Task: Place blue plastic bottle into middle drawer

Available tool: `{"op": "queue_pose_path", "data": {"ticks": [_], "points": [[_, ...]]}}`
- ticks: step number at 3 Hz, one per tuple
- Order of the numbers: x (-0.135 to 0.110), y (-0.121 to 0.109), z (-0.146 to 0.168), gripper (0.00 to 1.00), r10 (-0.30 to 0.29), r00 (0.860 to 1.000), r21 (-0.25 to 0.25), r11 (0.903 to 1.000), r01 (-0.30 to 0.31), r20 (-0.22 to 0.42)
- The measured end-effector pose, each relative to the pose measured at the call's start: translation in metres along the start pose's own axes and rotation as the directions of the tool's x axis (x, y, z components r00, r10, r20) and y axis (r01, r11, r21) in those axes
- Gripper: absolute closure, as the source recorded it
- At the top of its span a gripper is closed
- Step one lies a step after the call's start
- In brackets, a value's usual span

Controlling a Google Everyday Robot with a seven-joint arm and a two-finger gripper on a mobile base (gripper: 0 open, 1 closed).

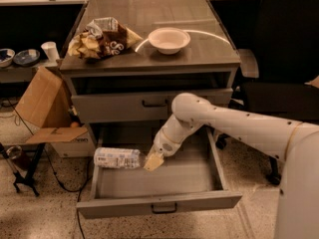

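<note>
The blue plastic bottle [117, 158], clear with a pale label, lies on its side low in the left part of the open middle drawer [199, 199], its left end over the drawer's left wall. My gripper [152, 162], with yellowish fingers, is over the drawer floor at the bottle's right end and is shut on that end. My white arm reaches in from the right across the drawer. I cannot tell whether the bottle rests on the drawer floor.
The grey drawer above [149, 103] is closed. A white bowl [169, 40] and a chip bag [102, 36] sit on the cabinet top. A cardboard box [42, 106] stands left of the cabinet. A black office chair [286, 59] is at the right.
</note>
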State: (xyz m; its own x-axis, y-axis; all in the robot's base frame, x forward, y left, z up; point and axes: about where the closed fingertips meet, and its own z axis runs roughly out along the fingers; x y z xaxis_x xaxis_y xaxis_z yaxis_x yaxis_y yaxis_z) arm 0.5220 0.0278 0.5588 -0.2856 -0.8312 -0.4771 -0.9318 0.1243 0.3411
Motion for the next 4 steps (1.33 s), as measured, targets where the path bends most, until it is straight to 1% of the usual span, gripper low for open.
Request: {"op": "queue_pose_path", "data": {"ticks": [1,2,3,4], "points": [[0.023,-0.023,0.047,1.0,0.161,0.987,0.009,0.987,-0.161,-0.013],[0.045,-0.04,0.069,0.84,0.305,0.952,0.031,0.952,-0.305,0.003],[0.059,-0.049,0.078,0.61,0.384,0.923,0.047,0.9219,-0.385,0.028],[0.059,-0.049,0.078,0.37,0.386,0.922,0.047,0.9211,-0.387,0.029]]}}
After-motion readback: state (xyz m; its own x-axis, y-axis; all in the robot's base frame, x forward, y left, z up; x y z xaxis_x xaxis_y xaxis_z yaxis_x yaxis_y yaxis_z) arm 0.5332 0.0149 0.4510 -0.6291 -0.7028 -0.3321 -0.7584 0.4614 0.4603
